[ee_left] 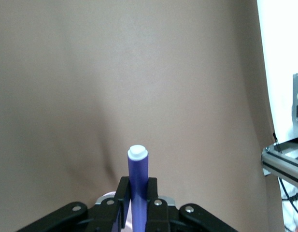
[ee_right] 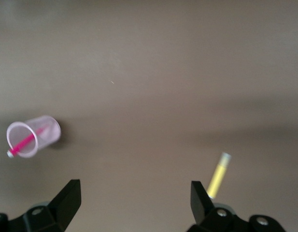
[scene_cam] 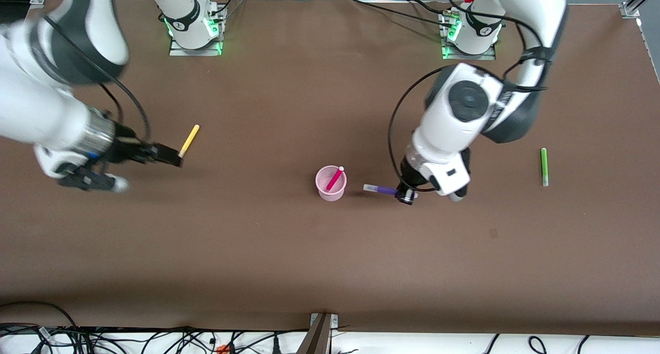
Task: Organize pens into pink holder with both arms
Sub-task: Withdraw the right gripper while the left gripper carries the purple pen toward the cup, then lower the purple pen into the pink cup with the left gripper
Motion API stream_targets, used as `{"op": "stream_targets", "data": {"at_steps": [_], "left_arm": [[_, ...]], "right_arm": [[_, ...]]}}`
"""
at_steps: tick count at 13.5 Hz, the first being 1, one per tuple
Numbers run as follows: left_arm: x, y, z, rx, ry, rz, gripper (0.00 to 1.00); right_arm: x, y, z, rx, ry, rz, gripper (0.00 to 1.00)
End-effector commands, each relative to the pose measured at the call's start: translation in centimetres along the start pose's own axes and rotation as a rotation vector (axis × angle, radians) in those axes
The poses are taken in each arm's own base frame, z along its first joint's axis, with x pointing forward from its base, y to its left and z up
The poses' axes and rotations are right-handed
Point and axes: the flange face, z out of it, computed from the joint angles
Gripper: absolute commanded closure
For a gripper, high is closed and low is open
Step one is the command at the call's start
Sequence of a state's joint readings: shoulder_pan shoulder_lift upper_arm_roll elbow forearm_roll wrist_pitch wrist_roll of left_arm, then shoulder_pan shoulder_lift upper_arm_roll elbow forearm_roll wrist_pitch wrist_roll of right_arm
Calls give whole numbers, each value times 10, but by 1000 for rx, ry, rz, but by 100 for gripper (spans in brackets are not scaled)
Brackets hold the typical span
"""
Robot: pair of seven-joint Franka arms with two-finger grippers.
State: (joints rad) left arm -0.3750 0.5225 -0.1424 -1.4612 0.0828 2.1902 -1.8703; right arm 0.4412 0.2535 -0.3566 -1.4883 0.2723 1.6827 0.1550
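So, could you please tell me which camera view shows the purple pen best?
The left wrist view: the purple pen stands large between the fingers of the shut left gripper, white tip clear. The front view shows it small, sticking out beside the pink cup. The right wrist view misses it.

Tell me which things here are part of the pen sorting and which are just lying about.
Part of the job:
- pink holder, magenta pen in it
- purple pen, gripped by left pincer
- yellow pen, by open right pincer
- green pen, on the table

Lying about:
- cables along the table edge
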Motion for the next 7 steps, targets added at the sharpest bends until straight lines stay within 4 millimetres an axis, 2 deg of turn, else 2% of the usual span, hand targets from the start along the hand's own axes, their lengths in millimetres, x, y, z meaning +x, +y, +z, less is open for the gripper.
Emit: {"op": "stream_targets", "data": {"at_steps": [1,4,7], "left_arm": [[-37,7,16,-53,76,-19,100],[-82,-2,32,-93,110,2,100],[-120,-23,55,-163,245,34,100]], "right_arm": [[-45,22,-35,-42,-8,-55,0],[-59,33,-57,-58,-9,-53,0],[-59,43,-56,-59,-12,-37,0]]}}
